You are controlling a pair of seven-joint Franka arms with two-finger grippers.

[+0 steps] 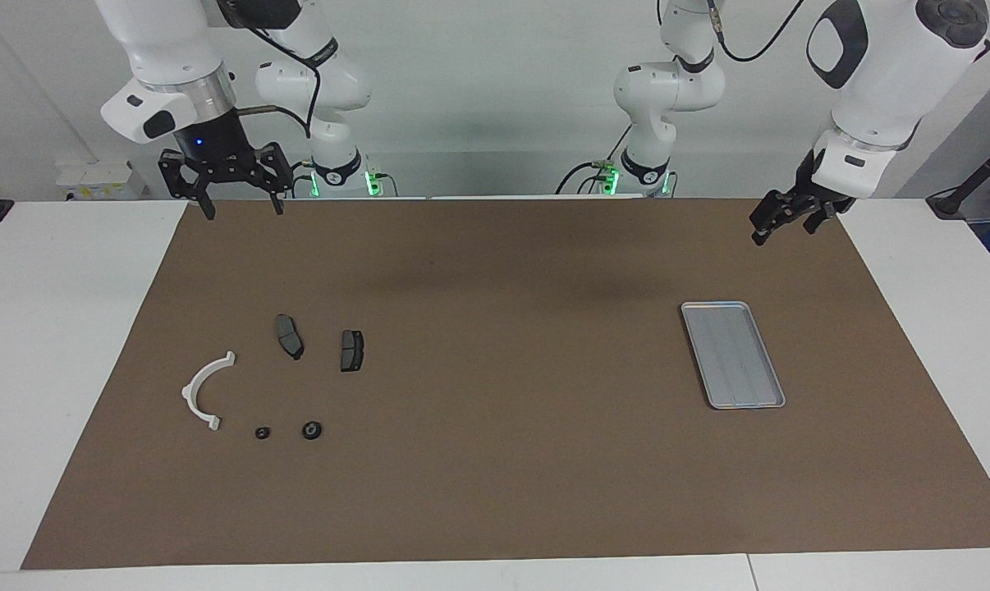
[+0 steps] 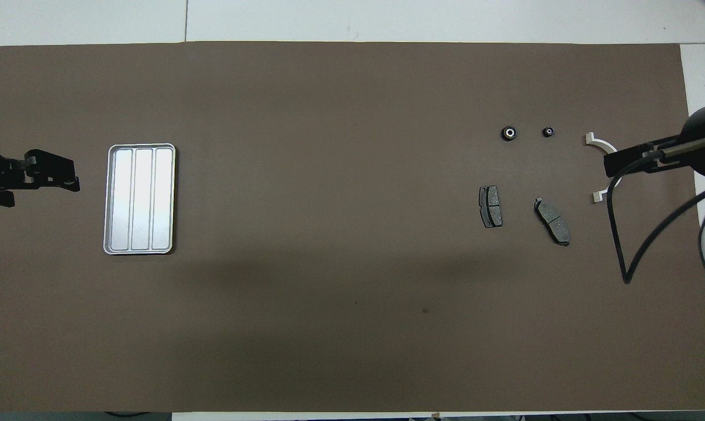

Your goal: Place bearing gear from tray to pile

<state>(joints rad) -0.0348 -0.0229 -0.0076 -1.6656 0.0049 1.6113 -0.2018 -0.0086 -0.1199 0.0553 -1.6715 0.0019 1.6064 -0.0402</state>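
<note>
The tray (image 1: 733,355) is lying empty at the left arm's end. Two small gears (image 1: 312,429) are sitting in the pile, beside the white arc (image 1: 199,390). In the facing view they are lying at about 6 o'clock from the right gripper (image 1: 243,212), which is hanging high with its fingers apart. The left gripper (image 1: 782,232), also with fingers apart, is waiting at 1 o'clock from the tray.

tray (image 1: 733,355): silver-grey, lengthwise ridges
arc (image 1: 201,391): white
2 brake pads (image 1: 289,336): dark grey
2 bearing gears (image 1: 312,429): black, the larger with a pale centre
mat (image 1: 495,476): plain brown
counter (image 1: 52,328): white
arms (image 1: 881,74): white with dark grey patches
tools (image 1: 224,176): black
</note>
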